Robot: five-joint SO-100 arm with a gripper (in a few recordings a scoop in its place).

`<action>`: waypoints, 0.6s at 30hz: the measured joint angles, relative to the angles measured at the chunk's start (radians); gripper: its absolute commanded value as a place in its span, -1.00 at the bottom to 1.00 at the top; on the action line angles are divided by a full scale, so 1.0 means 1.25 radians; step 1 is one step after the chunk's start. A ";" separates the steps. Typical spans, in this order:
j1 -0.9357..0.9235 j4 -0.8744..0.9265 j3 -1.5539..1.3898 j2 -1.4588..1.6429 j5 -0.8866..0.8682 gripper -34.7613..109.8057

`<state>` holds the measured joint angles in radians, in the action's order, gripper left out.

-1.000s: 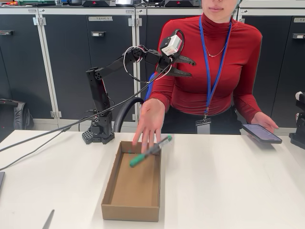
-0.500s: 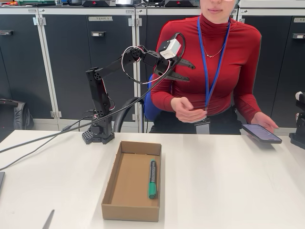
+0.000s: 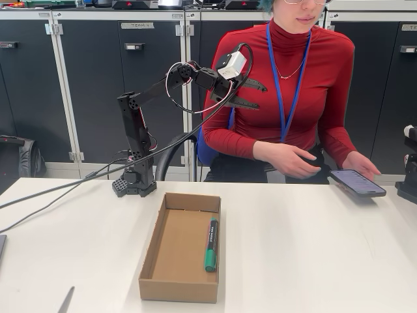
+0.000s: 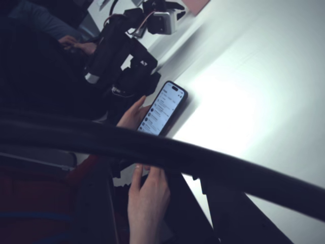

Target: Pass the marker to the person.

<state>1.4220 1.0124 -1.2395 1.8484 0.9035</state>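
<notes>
One person (image 3: 287,85) sits right behind my claw (image 3: 257,92), a phone (image 3: 357,182) under one hand, off to my right in the fixed view. Below me on the table (image 3: 313,248) lies a cardboard box (image 3: 171,261). Inside it rests the marker (image 3: 210,244), well apart from my spread, empty fingers.

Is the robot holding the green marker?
No, the marker lies inside the cardboard box, while the gripper hangs high up with open, empty jaws.
</notes>
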 measured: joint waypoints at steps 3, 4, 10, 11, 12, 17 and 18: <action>0.000 0.000 0.000 0.000 -0.004 -0.13; 0.000 0.000 0.000 0.000 -0.005 -0.14; -0.006 0.000 0.000 0.000 -0.007 -0.14; -0.007 0.000 0.000 0.000 -0.007 -0.14; -0.007 0.000 0.000 0.000 -0.007 -0.14; -0.007 0.000 0.000 0.000 -0.007 -0.14; -0.007 0.000 0.000 0.000 -0.007 -0.14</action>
<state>1.4128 1.0124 -1.2395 1.8484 0.8943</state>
